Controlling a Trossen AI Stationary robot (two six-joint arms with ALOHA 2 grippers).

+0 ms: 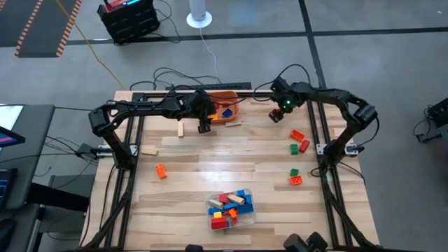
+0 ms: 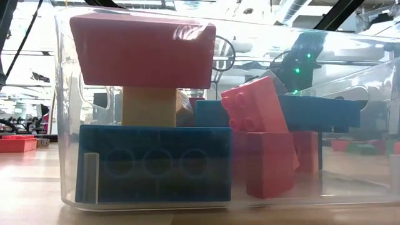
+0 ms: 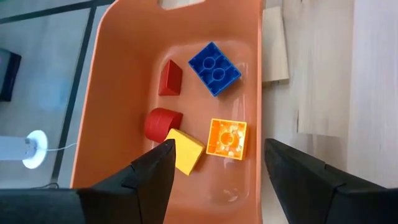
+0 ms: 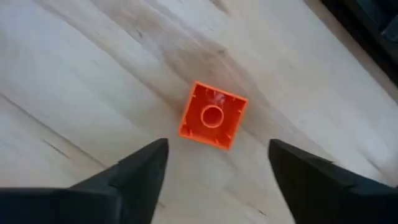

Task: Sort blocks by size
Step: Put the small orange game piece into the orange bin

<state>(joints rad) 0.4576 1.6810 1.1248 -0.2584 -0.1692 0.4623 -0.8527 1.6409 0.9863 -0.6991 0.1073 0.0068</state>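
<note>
My left gripper point(image 3: 214, 171) is open and empty over the near rim of the orange bowl point(image 3: 118, 74), also seen in the high view point(image 1: 207, 120). In the bowl lie a blue oblong block point(image 3: 214, 68), an orange block point(image 3: 227, 138), a yellow block point(image 3: 185, 150) and two red pieces point(image 3: 163, 122). My right gripper point(image 4: 217, 171) is open above a small orange square block point(image 4: 212, 116) that lies hollow side up on the table at the far right point(image 1: 276, 115). Its fingers stand on either side of the block, clear of it.
A clear tub point(image 1: 229, 208) of red, blue, tan and yellow blocks point(image 2: 153, 164) stands near the front edge. Loose blocks lie at the right point(image 1: 299, 140), point(image 1: 295, 176) and left point(image 1: 161, 170), with tan pieces point(image 1: 149, 150), point(image 1: 180, 129) near the bowl point(image 1: 227, 108).
</note>
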